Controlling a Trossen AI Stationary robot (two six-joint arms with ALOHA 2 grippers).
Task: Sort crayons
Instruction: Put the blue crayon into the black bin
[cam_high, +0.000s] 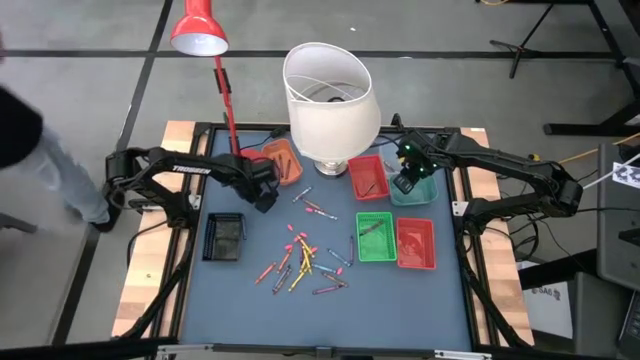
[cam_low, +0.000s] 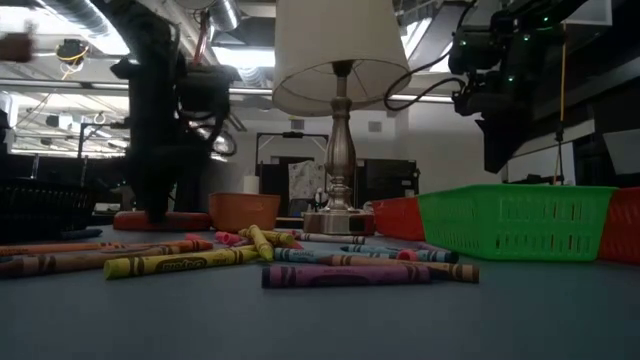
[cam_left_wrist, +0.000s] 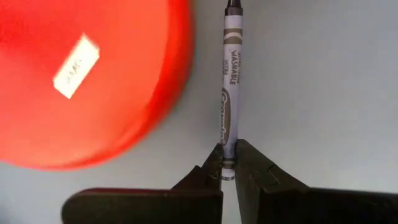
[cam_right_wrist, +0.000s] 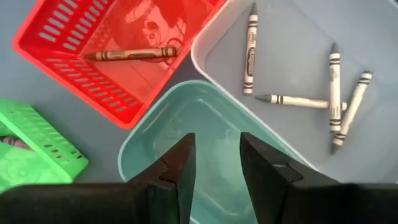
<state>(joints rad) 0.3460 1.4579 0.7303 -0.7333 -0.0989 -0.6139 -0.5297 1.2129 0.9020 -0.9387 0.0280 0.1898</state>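
Left claw (cam_left_wrist: 229, 167) is clamped on a grey crayon (cam_left_wrist: 231, 93), pinching it near one end. The crayon's long axis runs straight out ahead of the fingers, in line w/ the claw rather than across it. Just beside it sits the red lamp base (cam_left_wrist: 87, 81), apart from the crayon by a thin strip of surface. In the high view the left claw (cam_high: 262, 195) is left of centre, near the orange tray (cam_high: 283, 160).

Rest of the crayons (cam_high: 305, 255) lie scattered mid-frame on the blue surface (cam_high: 200, 300), mixed colours, lying at all angles, between the black tray (cam_high: 223, 238) at left and the green tray (cam_high: 375, 238) at right.

Right claw (cam_right_wrist: 214, 168) has its fingers apart, nothing in them, hovering over the teal tray (cam_right_wrist: 211, 130), which looks empty. Next to it: white tray (cam_right_wrist: 298, 74) w/ several pale crayons, red tray (cam_right_wrist: 112, 56) w/ one.

Judgement: left arm is the one carrying, so the next move prob. depends on which tray takes grey. Since the crayon sticks out lengthwise from the claw, it needs room ahead when lowered.
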